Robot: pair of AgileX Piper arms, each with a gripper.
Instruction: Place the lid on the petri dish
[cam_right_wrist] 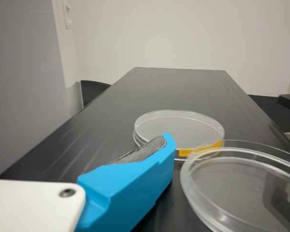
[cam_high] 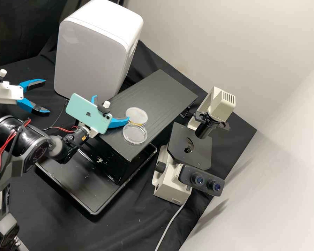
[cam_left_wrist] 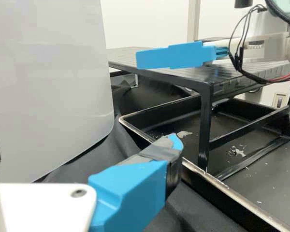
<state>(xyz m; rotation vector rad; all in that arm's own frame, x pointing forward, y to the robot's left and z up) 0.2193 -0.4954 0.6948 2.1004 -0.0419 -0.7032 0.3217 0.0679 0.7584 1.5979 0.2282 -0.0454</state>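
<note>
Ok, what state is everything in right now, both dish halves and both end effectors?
Yellow-marked dish half: flat on the black shelf, not joined to the other.
Clear dish half: rim up, nothing in it, alongside the first.
Left end effector: open, holding nothing, near the white box.
Right end effector: open, holding nothing, at the shelf beside the halves.

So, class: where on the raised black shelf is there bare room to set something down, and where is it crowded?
Bare: the far half of the shelf, between the taped dish half and its far edge. Crowded: the near half, with the plain dish half and the right gripper.
</note>
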